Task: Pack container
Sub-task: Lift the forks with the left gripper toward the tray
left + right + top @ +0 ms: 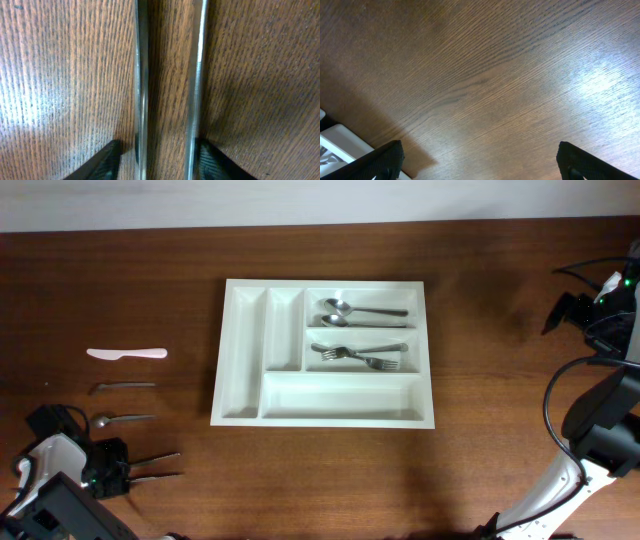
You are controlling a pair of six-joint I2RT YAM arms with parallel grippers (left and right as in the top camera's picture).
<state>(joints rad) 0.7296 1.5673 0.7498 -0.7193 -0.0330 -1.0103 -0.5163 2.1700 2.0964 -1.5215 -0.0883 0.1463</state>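
Dark wood-grain table (480, 270) runs edge to edge under a pale wall strip, and the container (340, 396) lies flat near its middle, long side across the overhead view. Inside the container, two narrow upright compartments on its left side hold nothing, and so does the wide one along its near edge. Two spoons (350, 308) lie in the wide compartment at its far right corner. Forks (360, 355) lie in the wide compartment just below that one. Well to the left of the container a pale plastic knife (127, 353), a thin dark utensil (123, 386) and a loose spoon (120, 419) lie in a column. Nearer the front edge than these, left of and below the container, two metal handles (155, 457) lie side by side on the wood. The left gripper (125, 468) sits low over their ends. From the left wrist, both handles (141, 90) run between its fingers (102, 162), the right finger against the right handle; whether they are actually pinched I cannot tell. Far to the right of the container, the right gripper (480, 167) hangs over bare wood with its fingers (385, 160) spread wide and nothing between them.
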